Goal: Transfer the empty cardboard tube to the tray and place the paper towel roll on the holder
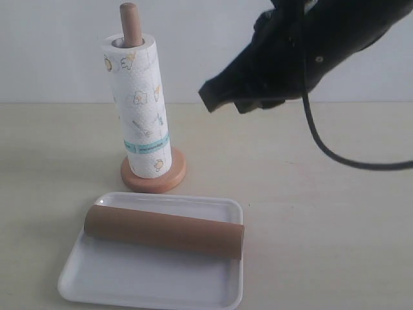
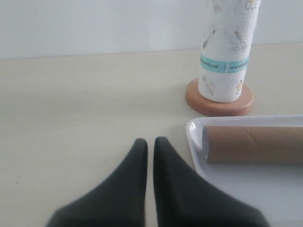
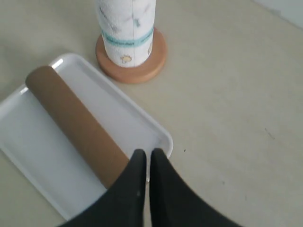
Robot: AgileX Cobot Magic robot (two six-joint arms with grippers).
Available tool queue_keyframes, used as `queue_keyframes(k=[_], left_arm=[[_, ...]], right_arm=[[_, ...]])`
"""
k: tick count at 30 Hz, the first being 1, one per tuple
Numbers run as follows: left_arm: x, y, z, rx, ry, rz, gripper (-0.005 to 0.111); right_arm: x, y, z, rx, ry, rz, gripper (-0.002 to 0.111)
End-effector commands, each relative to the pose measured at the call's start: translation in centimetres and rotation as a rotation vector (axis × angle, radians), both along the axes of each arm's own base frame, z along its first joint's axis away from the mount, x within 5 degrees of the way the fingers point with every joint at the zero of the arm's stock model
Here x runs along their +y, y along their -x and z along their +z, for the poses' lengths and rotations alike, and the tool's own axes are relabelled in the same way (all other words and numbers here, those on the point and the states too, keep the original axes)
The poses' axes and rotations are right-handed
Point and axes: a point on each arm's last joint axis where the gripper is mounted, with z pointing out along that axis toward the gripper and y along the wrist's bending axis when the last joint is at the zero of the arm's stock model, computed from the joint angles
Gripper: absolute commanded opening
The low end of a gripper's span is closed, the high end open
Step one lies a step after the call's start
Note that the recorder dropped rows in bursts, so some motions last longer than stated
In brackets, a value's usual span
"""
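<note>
The paper towel roll stands upright on the wooden holder, whose rod tip sticks out above the core. The empty cardboard tube lies flat across the white tray. My right gripper hangs high in the air to the right of the roll, shut and empty. In the right wrist view the right gripper sits above the tray's rim. The left gripper is shut with nothing in it, over bare table beside the tray, and is out of the exterior view.
A black cable loops down from the right arm over the table at the right. The beige table meets a pale wall behind the holder.
</note>
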Motion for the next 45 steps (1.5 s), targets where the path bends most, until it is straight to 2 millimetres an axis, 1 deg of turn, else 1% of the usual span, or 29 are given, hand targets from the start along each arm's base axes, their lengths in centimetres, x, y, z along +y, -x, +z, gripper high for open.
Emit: queue_keyframes(k=[1,17,23,25,27,29,34,35,36,37,38,39,40,42,43,44,45], left_arm=[[0.0,0.0,-0.1,-0.002,0.002,0.002,0.004],[0.0,0.0,-0.1,-0.002,0.002,0.002,0.004],[0.0,0.0,-0.1,-0.002,0.002,0.002,0.004],[0.0,0.0,-0.1,-0.002,0.002,0.002,0.004],[0.0,0.0,-0.1,-0.002,0.002,0.002,0.004],[0.0,0.0,-0.1,-0.002,0.002,0.002,0.004],[0.0,0.0,-0.1,-0.002,0.002,0.002,0.004],[0.0,0.0,-0.1,-0.002,0.002,0.002,0.004],[0.0,0.0,-0.1,-0.002,0.002,0.002,0.004],[0.0,0.0,-0.1,-0.002,0.002,0.002,0.004],[0.0,0.0,-0.1,-0.002,0.002,0.002,0.004],[0.0,0.0,-0.1,-0.002,0.002,0.002,0.004],[0.0,0.0,-0.1,-0.002,0.002,0.002,0.004],[0.0,0.0,-0.1,-0.002,0.002,0.002,0.004],[0.0,0.0,-0.1,-0.002,0.002,0.002,0.004],[0.0,0.0,-0.1,-0.002,0.002,0.002,0.004],[0.0,0.0,-0.1,-0.002,0.002,0.002,0.004]], right_arm=[[-0.1,0.4,-1.4,0.031,0.016,0.007,0.002],[-0.1,0.4,-1.5,0.035,0.019,0.007,0.002],[0.1,0.2,-1.3,0.010,-0.011,0.004,0.002],[0.0,0.1,-1.2,-0.007,0.004,0.008,0.002],[-0.2,0.1,-2.1,-0.006,0.034,0.011,0.002],[-0.5,0.3,-3.6,0.013,0.059,0.015,0.002],[-0.9,0.9,-6.6,0.021,0.063,0.025,0.002],[-1.2,1.3,-7.5,-0.022,0.026,0.035,0.002],[-1.3,1.5,-7.8,-0.054,0.007,0.043,0.002],[-1.7,2.1,-8.3,-0.133,-0.061,0.059,0.002],[-2.1,2.6,-8.6,-0.164,-0.090,0.066,0.002],[-3.0,3.8,-9.0,-0.207,-0.132,0.072,0.002],[-3.6,4.4,-9.4,-0.219,-0.140,0.075,0.002],[-6.0,7.1,-11.5,-0.225,-0.110,0.107,0.002],[-6.6,7.8,-12.0,-0.227,-0.110,0.109,0.002],[-7.6,9.0,-12.7,-0.246,-0.129,0.113,0.002],[-8.1,9.6,-13.0,-0.266,-0.149,0.115,0.002]])
